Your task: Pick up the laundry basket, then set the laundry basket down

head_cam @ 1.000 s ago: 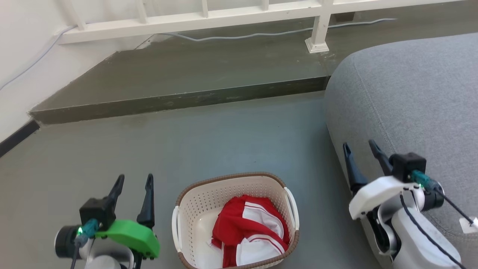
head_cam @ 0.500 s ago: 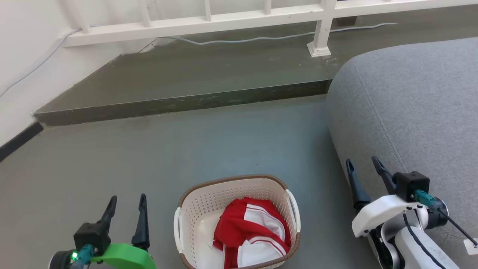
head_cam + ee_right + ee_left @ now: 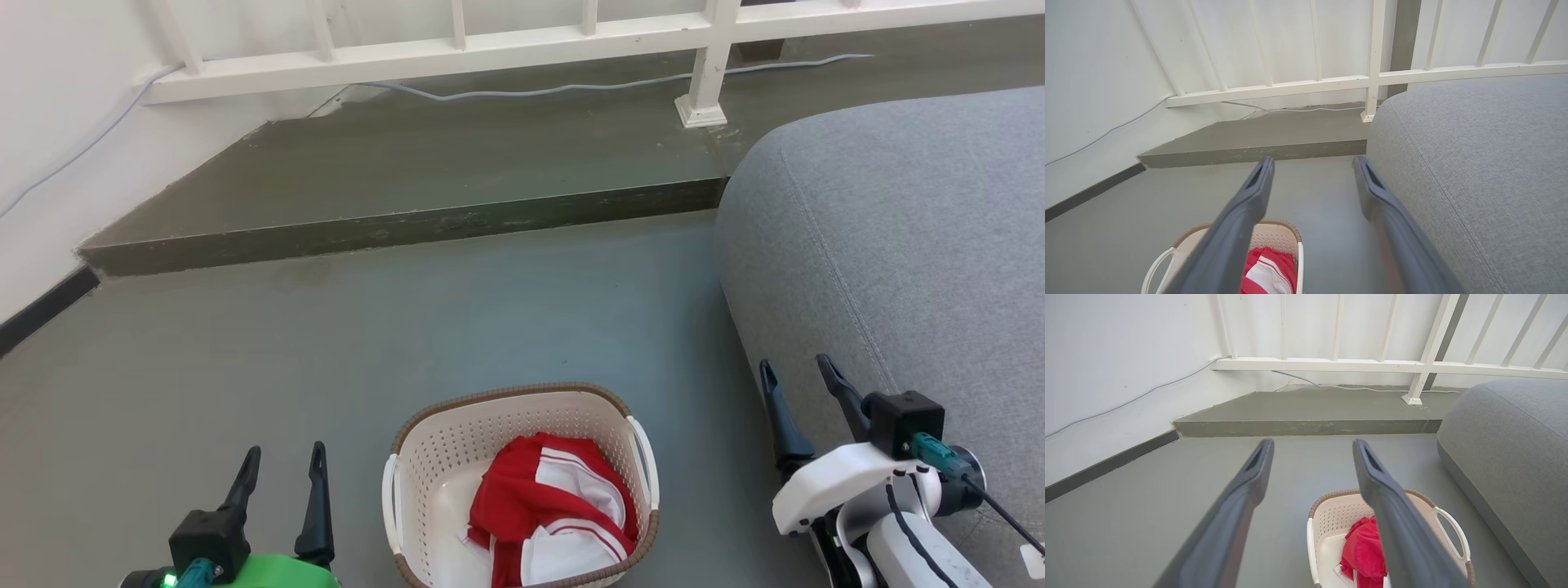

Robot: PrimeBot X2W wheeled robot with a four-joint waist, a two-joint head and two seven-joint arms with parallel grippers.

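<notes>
Head view: noted laundry basket (image 3: 506, 394) on floor (image 3: 490, 310) at 6 o'clock, not held. Left gripper (image 3: 286, 449) at 8, right gripper (image 3: 794, 362) at 4: spread wide, empty. Judged pickup and set-down both done.

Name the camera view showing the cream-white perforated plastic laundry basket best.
Head view: the cream-white perforated plastic laundry basket sits nearly whole, seen from above, its near edge cut off. The left wrist view hides part behind a dark finger; the right wrist view catches its far end, finger across it.
</notes>
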